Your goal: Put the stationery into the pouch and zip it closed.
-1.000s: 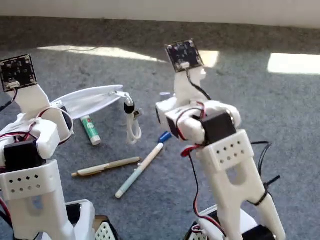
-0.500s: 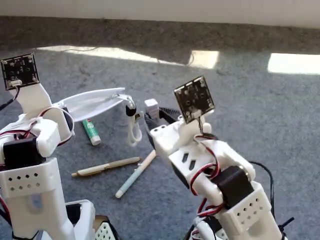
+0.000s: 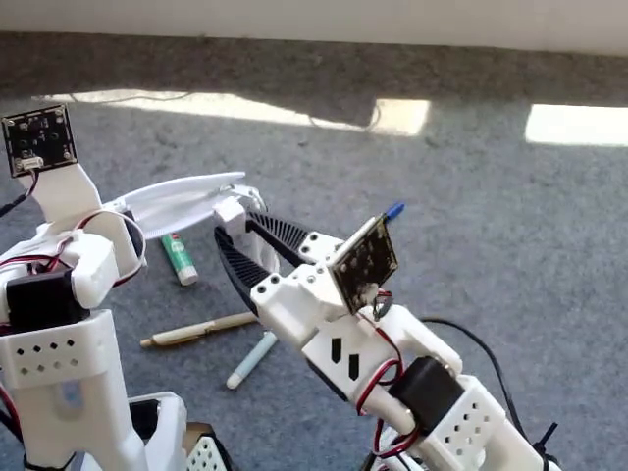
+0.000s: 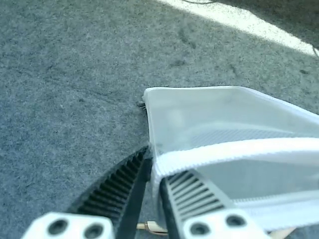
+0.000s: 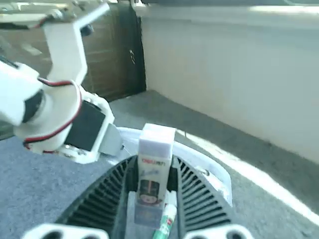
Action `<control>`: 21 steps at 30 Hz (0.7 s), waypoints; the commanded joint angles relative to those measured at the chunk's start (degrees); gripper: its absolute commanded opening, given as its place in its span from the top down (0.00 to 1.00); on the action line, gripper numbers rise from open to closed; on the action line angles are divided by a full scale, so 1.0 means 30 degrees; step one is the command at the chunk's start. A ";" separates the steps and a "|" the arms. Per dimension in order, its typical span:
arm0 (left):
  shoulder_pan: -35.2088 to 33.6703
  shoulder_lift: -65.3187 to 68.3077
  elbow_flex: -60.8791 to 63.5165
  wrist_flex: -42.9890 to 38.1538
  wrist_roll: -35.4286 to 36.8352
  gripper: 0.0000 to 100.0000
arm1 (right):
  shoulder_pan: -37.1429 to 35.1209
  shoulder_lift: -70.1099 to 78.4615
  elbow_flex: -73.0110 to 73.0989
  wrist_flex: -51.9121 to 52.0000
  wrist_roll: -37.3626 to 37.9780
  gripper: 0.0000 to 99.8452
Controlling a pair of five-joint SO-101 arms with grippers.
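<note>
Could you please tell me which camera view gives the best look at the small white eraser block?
The right wrist view: the small white rectangular eraser stands close up, clamped in the right pincer. The high view catches its white end beside the translucent white pouch. The left wrist view faces that pouch instead.

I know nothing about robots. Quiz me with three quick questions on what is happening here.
1. Multiple choice: the right gripper holds A) a ruler, B) an eraser, C) scissors.
2. True or false: the beige pen lies inside the pouch.
3. Fill in: the left gripper is shut on the edge of the ____.

Key: 1 B. 2 False, it lies on the carpet. 3 pouch.
</note>
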 commanded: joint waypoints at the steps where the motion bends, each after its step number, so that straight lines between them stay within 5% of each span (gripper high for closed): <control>1: 0.0366 0.0044 -0.0278 -0.0059 -0.0176 0.99 | -0.0894 -0.0366 0.1099 -0.4908 0.1495 0.99; 6: 0.0366 0.0044 -0.0278 -0.0059 -0.0176 0.99 | -0.1099 -0.0337 0.3590 -0.9509 0.2667 0.99; 13: 0.0337 0.0044 -0.0249 -0.0059 -0.0176 0.99 | -0.1011 -0.0278 0.4293 -1.1297 0.2813 0.99; 21: 0.0337 0.0044 -0.0249 0.0059 -0.0176 0.99 | -0.0513 0.5377 0.2037 -1.4081 0.2813 0.99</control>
